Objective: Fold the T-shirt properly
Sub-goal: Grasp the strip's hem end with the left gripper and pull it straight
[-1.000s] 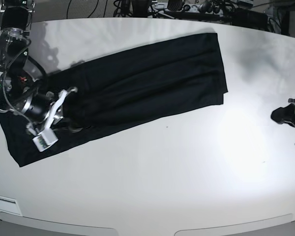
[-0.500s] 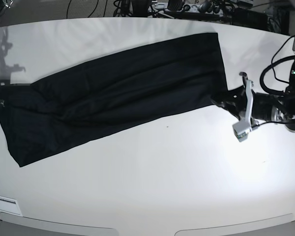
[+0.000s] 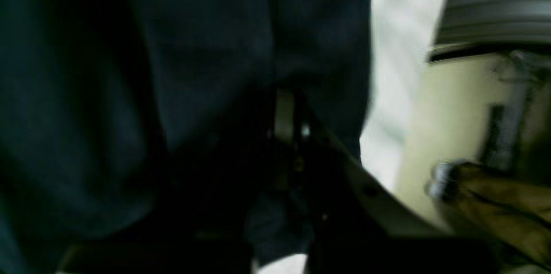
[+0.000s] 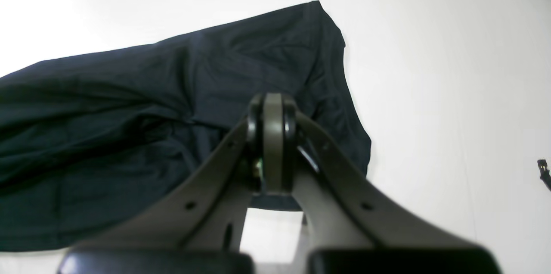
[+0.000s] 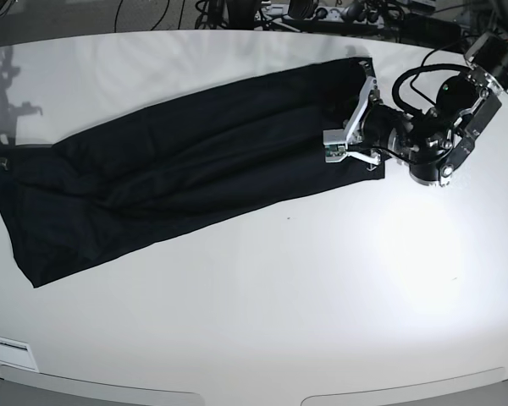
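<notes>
Left arm (image 5: 432, 135) now over one T-shirt's (image 5: 195, 161) end, fingers (image 3: 284, 114) clenched; right fingers (image 4: 272, 136) clenched too.

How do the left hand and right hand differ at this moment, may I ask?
The left hand sits over one T-shirt end, plain in the base view; the right hand, at the other end, barely shows there. Cloth fills the left hand's camera; the right's shows much table. Both are shut.

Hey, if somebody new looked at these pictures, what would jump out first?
A long black fabric T-shirt, folded into a band, slants across the white round table. At its far right end in the base view, the left gripper sits shut over the cloth; the right gripper is shut too.
</notes>
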### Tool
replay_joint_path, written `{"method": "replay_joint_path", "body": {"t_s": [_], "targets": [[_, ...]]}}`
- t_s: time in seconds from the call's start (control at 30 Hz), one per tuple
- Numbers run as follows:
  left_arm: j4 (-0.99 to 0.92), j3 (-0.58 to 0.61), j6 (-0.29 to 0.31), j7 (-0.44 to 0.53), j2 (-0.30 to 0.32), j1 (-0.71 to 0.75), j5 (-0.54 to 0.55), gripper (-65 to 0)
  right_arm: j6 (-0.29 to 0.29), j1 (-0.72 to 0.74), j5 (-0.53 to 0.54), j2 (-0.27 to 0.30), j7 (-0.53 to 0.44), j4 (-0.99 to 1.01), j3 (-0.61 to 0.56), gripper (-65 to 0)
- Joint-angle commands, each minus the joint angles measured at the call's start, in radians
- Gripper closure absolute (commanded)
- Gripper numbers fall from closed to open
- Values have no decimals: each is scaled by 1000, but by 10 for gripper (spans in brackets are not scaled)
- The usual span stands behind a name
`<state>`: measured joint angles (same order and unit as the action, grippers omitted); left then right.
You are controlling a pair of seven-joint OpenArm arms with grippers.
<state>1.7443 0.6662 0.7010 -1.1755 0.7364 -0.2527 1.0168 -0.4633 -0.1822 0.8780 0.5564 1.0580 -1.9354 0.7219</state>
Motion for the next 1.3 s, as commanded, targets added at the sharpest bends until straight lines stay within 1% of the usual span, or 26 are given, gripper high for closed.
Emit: {"method": "replay_joint_path", "body": {"t_s": [0.0, 0.1, 0.23, 0.47, 0.6, 0.73, 0.83, 0.87, 0.93, 1.0, 1.07, 1.17, 1.27], "targets": [[-2, 10, -3, -13, 13, -8, -95, 0, -1, 10, 11, 23, -26, -12, 8, 0], [-19, 31, -3, 28, 22, -9, -186, 0, -1, 10, 6, 23, -26, -12, 9, 0], [-59, 33, -3, 79, 54, -11, -269, 0, -1, 10, 8, 24, -26, -12, 9, 0], [-117, 33, -3, 162, 126, -11, -378, 0, -1, 11, 12, 24, -27, -12, 9, 0], [-133, 33, -3, 212, 134, -14, -471, 0, 0, 11, 12, 24, -27, -12, 9, 0], [-154, 33, -53, 283, 133, -34, -576, 0, 0, 11, 16, 24, -27, -12, 9, 0], [-169, 33, -100, 285, 135, -61, -633, 0, 0, 11, 15, 24, -26, -12, 9, 0], [-172, 33, -115, 285, 138, -71, -636, 0, 0, 11, 16, 24, -27, -12, 9, 0], [-171, 33, -126, 283, 147, -92, -617, 0, 0, 11, 23, 24, -26, -13, 9, 0], [-171, 33, -126, 258, 155, -116, -541, 0, 0, 11, 35, 23, -26, -13, 9, 0], [-165, 33, -125, 222, 162, -137, -435, 0, 0, 11, 34, 24, -26, -13, 9, 0], [-145, 33, -97, 172, 170, -160, -287, 0, -1, 11, 34, 24, -26, -13, 9, 0], [-106, 30, -92, 146, 180, -167, -213, 0, 0, 10, 34, 24, -26, -13, 9, 0]]}}
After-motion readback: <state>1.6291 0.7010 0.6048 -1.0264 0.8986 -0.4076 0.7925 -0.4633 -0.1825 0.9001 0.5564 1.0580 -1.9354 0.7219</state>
